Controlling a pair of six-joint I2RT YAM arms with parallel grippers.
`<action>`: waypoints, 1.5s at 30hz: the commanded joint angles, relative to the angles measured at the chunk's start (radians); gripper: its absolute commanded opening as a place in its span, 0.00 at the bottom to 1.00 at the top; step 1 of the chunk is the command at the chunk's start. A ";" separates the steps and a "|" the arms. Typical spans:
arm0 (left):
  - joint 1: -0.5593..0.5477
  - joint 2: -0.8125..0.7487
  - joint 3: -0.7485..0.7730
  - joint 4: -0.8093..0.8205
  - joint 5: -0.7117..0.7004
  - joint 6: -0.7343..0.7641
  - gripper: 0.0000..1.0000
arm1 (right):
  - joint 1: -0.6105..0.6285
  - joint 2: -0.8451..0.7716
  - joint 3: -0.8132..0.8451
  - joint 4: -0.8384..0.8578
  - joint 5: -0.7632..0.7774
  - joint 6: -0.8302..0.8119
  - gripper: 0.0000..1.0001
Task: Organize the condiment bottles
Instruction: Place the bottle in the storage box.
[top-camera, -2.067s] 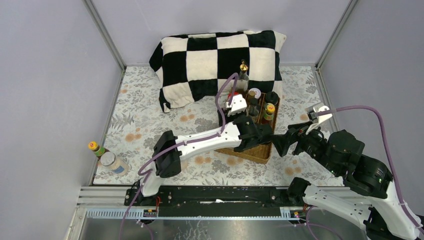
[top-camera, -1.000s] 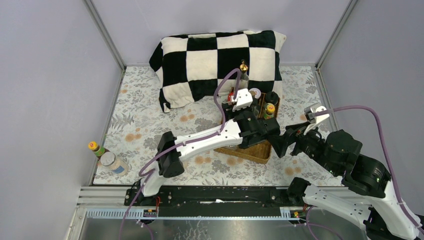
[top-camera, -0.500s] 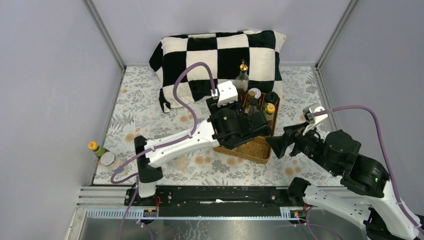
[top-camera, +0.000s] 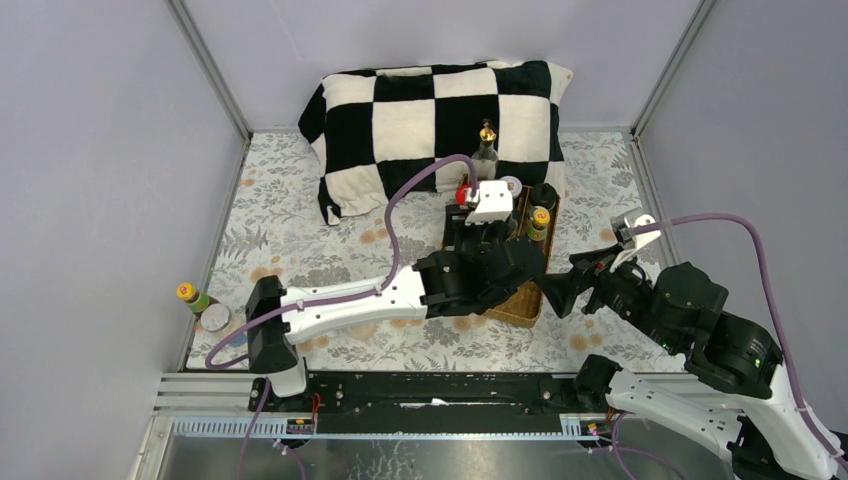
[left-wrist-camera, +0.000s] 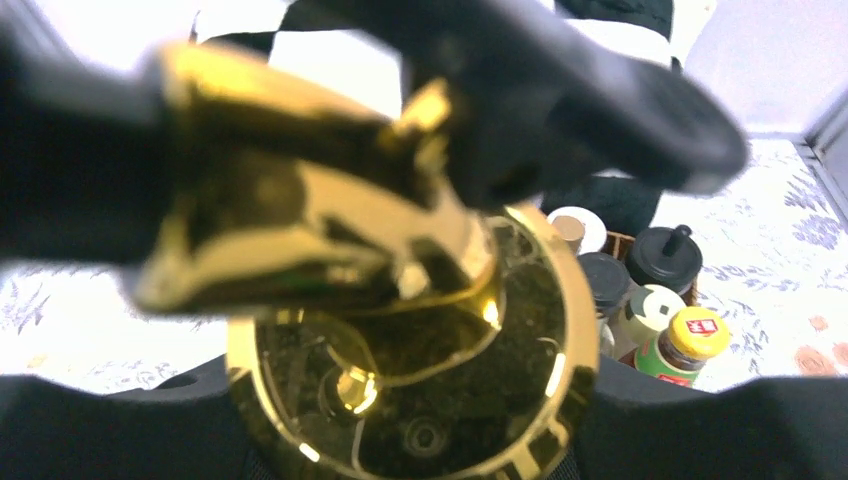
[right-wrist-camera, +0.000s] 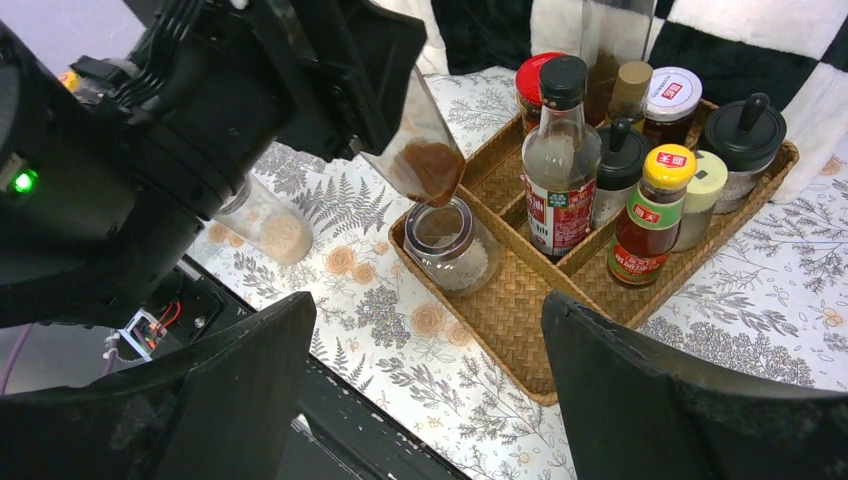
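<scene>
My left gripper (top-camera: 487, 262) is shut on a gold-topped glass bottle (left-wrist-camera: 330, 220) with brown contents. In the right wrist view this bottle (right-wrist-camera: 425, 150) hangs tilted just above a short clear jar (right-wrist-camera: 452, 245) in the near left compartment of the wicker tray (right-wrist-camera: 520, 330). The tray's far compartments hold a black-capped clear bottle (right-wrist-camera: 560, 170), a yellow-capped bottle (right-wrist-camera: 655, 215), a red-capped jar (right-wrist-camera: 535, 80) and several others. My right gripper (right-wrist-camera: 428, 300) is open and empty, just off the tray's near right corner (top-camera: 560, 290).
A tall gold-topped bottle (top-camera: 487, 150) stands at the tray's far end against a black-and-white checked pillow (top-camera: 400, 120). A yellow-capped bottle (top-camera: 188, 295) and a jar (top-camera: 215, 318) sit at the table's left edge. Another clear jar (right-wrist-camera: 265, 220) stands on the cloth left of the tray.
My left arm has swung and lifted, its elbow moving left, while the gripper keeps the bottle over the tray's near end. The right gripper has barely moved.
</scene>
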 joint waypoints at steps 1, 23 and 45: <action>0.013 -0.012 0.042 0.275 0.041 0.228 0.51 | 0.002 -0.016 -0.006 0.001 -0.003 0.007 0.90; 0.350 0.050 -0.092 0.580 0.651 0.420 0.48 | 0.001 -0.004 -0.074 0.032 0.028 -0.012 0.91; 0.440 0.051 -0.543 1.112 0.945 0.380 0.43 | 0.003 0.019 -0.137 0.075 0.017 0.004 0.91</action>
